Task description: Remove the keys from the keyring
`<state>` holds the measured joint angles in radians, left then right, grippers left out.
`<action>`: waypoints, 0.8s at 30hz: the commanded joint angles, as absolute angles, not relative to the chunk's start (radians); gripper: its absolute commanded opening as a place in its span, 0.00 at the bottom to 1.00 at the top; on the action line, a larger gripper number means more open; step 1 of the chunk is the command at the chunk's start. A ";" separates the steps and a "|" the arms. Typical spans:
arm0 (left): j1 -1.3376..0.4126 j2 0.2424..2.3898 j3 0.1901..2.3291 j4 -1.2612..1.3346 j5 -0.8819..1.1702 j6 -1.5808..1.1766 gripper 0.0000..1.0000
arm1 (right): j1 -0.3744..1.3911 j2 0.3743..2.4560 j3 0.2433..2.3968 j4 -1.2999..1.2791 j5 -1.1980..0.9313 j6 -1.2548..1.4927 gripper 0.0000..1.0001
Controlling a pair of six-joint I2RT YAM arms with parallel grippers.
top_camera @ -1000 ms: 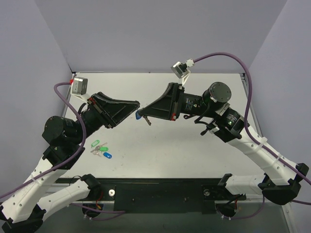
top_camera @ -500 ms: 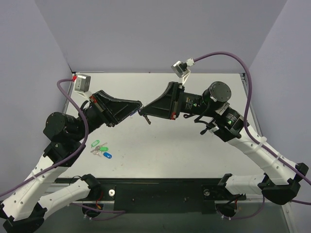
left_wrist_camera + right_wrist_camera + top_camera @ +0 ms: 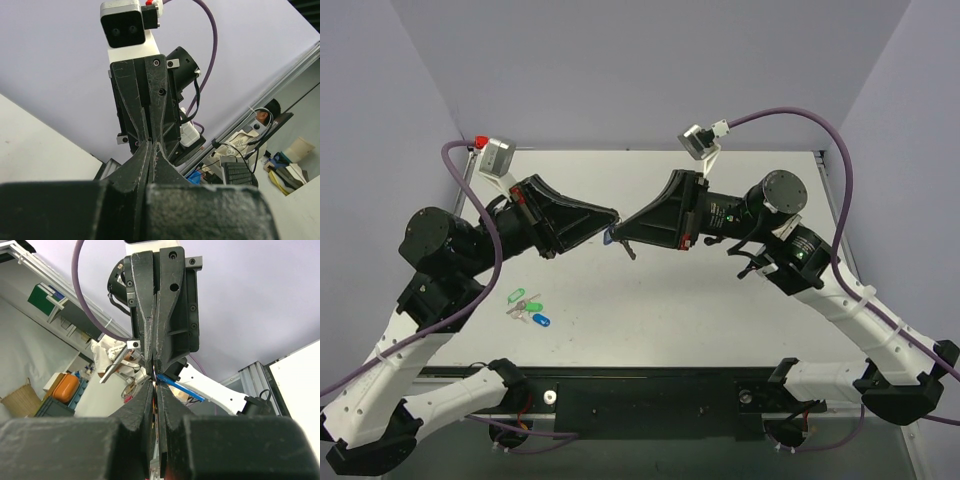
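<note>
- Nearest, at the lower left of the top view, a bunch of green and dark blue tags [image 3: 527,309] lies on the surface [image 3: 720,300]. It is well apart from both arms and seems no part of this step.
- Farther in, at mid-frame, the left pincer [image 3: 610,230] and right pincer [image 3: 621,234] meet tip to tip above the surface. The light-blue keyring [image 3: 608,239] sits between them. I judge it is held aloft so the two arms can pull against each other and work the ring open.
- Left pincer: in its own wrist view its fingers run together to a point with no gap showing. It looks clamped on the keyring.
- Right pincer: its fingers are likewise pressed together at the same meeting point. The blue tag juts out edge-on to the right, and in the top view the silver key [image 3: 116,366] sticks out to the lower right.
- Whether each pincer grips tag, ring or key cannot be told: the contact is too small.
- The key appears to be on the ring, so the removal is not yet done.
</note>
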<state>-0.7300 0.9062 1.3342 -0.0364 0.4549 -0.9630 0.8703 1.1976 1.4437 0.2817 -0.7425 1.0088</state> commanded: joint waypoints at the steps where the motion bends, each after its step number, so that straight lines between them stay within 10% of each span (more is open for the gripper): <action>1: -0.742 0.954 1.391 -0.138 0.603 -0.904 0.00 | 0.874 1.206 1.439 0.344 -0.721 1.012 0.00; 21: -0.741 0.999 1.445 -0.213 0.658 -0.873 0.00 | 0.881 1.201 1.430 0.308 -0.758 1.000 0.00; 24: -0.742 0.996 1.454 -0.222 0.635 -0.873 0.24 | 0.882 1.200 1.424 0.305 -0.755 0.999 0.00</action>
